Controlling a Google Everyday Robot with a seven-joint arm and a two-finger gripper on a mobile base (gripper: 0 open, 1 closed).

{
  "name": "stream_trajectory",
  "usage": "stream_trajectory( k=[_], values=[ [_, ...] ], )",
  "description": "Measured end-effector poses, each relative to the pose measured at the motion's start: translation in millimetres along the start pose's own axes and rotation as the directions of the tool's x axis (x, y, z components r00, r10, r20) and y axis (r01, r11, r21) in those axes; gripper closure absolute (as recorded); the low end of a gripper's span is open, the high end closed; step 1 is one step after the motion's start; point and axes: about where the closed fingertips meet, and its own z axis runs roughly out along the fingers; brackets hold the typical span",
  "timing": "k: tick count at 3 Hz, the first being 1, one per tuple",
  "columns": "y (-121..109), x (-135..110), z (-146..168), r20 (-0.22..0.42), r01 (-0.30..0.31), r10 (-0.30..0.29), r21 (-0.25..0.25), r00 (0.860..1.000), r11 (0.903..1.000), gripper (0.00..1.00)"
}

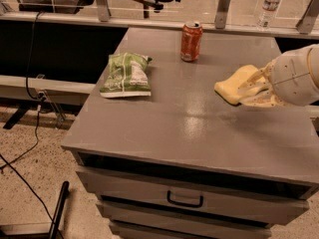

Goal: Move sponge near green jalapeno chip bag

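Note:
The pale yellow sponge [233,86] is held at the right side of the grey cabinet top [184,118], lifted slightly above the surface. My gripper [254,90] comes in from the right edge and is shut on the sponge, its cream fingers [256,78] clamped over the sponge's right end. The green jalapeno chip bag [125,75] lies flat at the left side of the top, well apart from the sponge.
An orange-red soda can [191,42] stands upright at the back of the top, between bag and sponge. A water bottle [269,5] stands behind the rail. Drawers [185,199] are below the front edge. Cables [30,133] lie on the floor at left.

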Motion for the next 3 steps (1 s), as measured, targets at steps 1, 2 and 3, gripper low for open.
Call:
stream_trajectory(
  k=[1,2,3],
  values=[
    [-27,-25,23,0.088,0.126,-0.13,0.046,0.988,0.9909,1.0],
    [-49,-68,65,0.227,0.285,-0.292,0.064,0.929,0.9563,1.0],
    [-51,-98,100,0.333,0.389,-0.382,0.05,0.862,0.92,1.0]
  ],
)
